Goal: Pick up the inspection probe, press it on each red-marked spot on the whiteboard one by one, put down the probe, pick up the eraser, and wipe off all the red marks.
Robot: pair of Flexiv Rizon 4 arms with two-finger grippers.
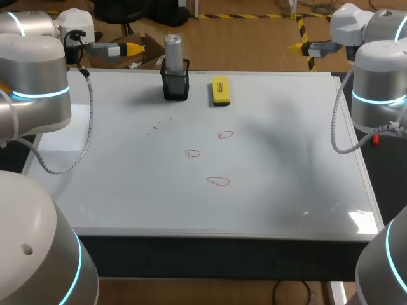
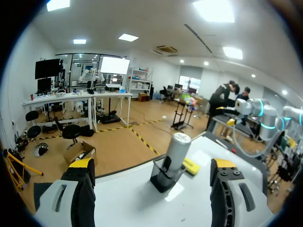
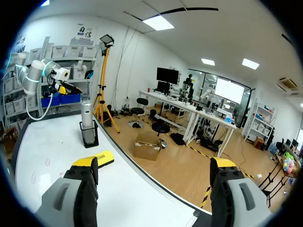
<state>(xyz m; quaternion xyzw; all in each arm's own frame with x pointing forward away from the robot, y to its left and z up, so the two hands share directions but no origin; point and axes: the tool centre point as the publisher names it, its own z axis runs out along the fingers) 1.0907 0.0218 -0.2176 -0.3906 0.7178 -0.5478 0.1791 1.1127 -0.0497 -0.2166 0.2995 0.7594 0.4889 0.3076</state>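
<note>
You'll find the grey cylindrical inspection probe [image 1: 173, 46] standing upright in a black open-topped holder [image 1: 176, 86], its rounded top well above the holder's rim. The holder sits near the far edge of the flat white whiteboard [image 1: 114, 190]. Just to the right of the holder, not touching it, the yellow rectangular eraser [image 1: 220, 90] lies flat with its long side pointing away from you. Three thin red marks, drawn as small loops, lie nearer to you than the holder. The first mark [image 1: 225, 135] is right of the holder, the second mark [image 1: 193, 153] almost straight in front of it, and the third mark [image 1: 218, 181] farthest from it.
</note>
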